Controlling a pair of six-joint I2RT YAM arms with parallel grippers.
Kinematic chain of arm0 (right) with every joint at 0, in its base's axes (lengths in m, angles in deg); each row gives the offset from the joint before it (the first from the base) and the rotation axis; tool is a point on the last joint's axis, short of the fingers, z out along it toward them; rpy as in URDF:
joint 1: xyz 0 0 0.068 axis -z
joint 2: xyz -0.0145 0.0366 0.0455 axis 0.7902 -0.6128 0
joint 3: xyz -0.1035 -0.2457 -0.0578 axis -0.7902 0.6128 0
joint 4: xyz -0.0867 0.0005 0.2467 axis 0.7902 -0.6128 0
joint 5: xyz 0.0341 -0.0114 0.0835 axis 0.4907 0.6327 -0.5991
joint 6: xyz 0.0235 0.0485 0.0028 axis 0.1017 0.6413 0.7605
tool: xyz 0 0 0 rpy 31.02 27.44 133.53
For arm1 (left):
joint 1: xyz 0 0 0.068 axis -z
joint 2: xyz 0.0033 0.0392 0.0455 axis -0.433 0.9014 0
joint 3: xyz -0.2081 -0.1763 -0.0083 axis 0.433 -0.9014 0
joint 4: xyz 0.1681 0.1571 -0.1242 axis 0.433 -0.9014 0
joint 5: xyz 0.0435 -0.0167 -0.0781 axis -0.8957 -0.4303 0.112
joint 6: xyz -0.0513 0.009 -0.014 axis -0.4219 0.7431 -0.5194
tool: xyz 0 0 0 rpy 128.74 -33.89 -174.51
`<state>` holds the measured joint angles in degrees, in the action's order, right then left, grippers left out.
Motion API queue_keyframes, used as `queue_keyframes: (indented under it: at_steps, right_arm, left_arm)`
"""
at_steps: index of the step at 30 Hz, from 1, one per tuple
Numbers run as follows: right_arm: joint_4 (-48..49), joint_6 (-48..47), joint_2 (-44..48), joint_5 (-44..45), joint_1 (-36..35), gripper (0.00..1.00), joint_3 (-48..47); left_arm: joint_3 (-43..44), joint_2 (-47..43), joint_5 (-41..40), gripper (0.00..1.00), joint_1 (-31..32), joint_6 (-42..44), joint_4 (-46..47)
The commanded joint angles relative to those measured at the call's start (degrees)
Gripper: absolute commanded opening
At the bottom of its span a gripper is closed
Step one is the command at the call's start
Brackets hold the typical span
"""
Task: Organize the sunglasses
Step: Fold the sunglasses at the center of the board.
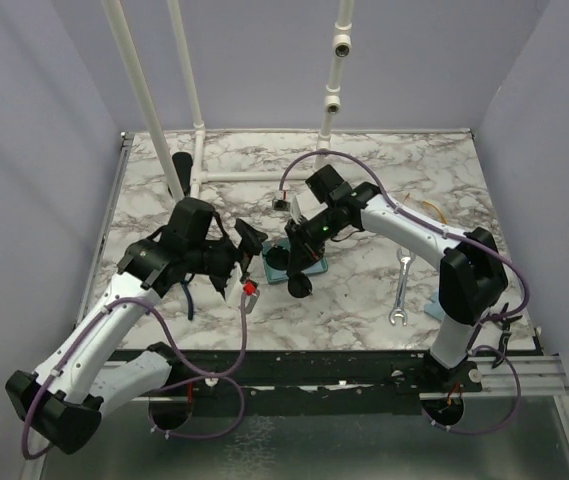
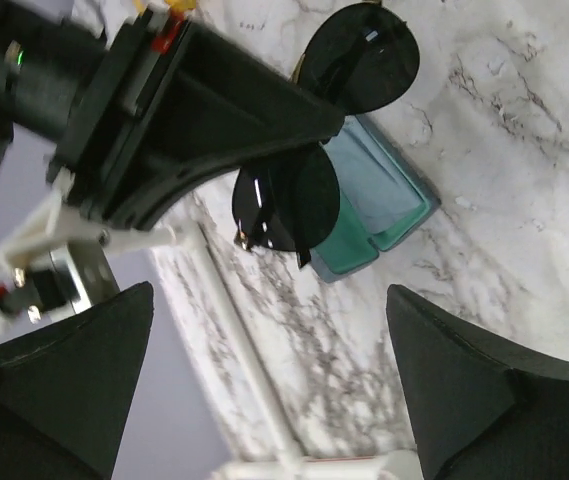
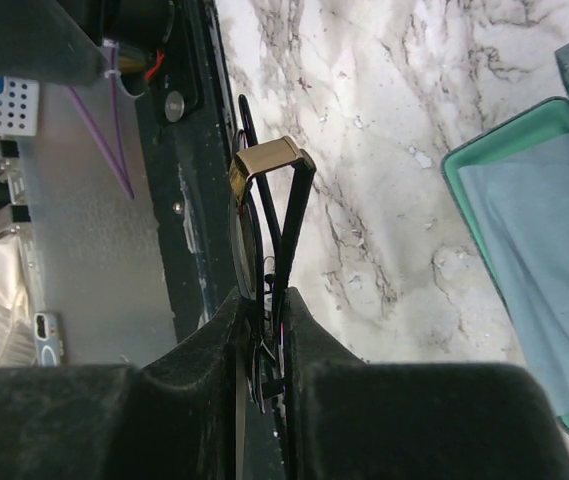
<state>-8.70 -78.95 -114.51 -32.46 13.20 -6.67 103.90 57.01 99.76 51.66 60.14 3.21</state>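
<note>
The right pincer [image 3: 266, 308] is clamped on the dark wire-framed sunglasses [image 2: 286, 205], its fingers pressed together on the folded frame so that the arms and their gold hinge piece stick out past the tips. The pair hangs clear of the worktop [image 2: 524, 150], over the near end of the open blue-grey case [image 2: 384, 205], whose teal lining and cloth [image 3: 524, 270] face up. Gripping the middle leaves the lenses free on either side, which looks meant to let them go down into the case without the fingers fouling its rim. The left pincer [image 2: 269, 300] stands wide apart and empty, facing the pair from just beside it, probably ready to steady the frame or the case. The yellow-orange thing [image 1: 429, 208] lies on the worktop beyond the right arm, well apart from the case.
</note>
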Motion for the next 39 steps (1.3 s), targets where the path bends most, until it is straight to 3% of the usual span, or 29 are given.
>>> queue_keyframes:
  at_steps: [1,4,9,18,22,33,39]
  right_arm:
    - [-0.49,4.00,-0.82,-4.26,-0.42,0.13,-2.71]
    - [-0.21,4.54,-1.26,-4.10,-0.44,0.13,-2.93]
    - [-5.27,1.68,-3.94,-0.02,-0.44,0.13,-4.67]
    - [-4.76,0.70,-4.14,-7.01,-0.40,0.13,-3.85]
    - [-3.72,-0.07,-3.60,-9.41,-0.44,0.13,-3.48]
    - [-13.51,-8.88,-10.75,5.41,0.51,0.14,-9.48]
    - [-15.92,-13.87,-12.12,24.78,0.35,0.14,-12.61]
  left_arm:
    - [-0.11,1.33,-20.13,0.99,13.74,7.48,1.86]
    - [0.93,3.90,-24.36,0.99,18.63,1.16,3.56]
    - [2.74,8.77,-25.88,0.99,19.61,-3.63,3.86]
    - [2.17,12.39,-26.74,0.99,19.97,-5.91,7.45]
    - [3.03,15.28,-26.61,0.93,19.92,-8.91,7.78]
    - [0.35,19.43,-23.31,0.83,18.31,-8.10,8.60]
    - [-1.48,12.16,-18.02,0.96,15.98,-17.76,9.44]
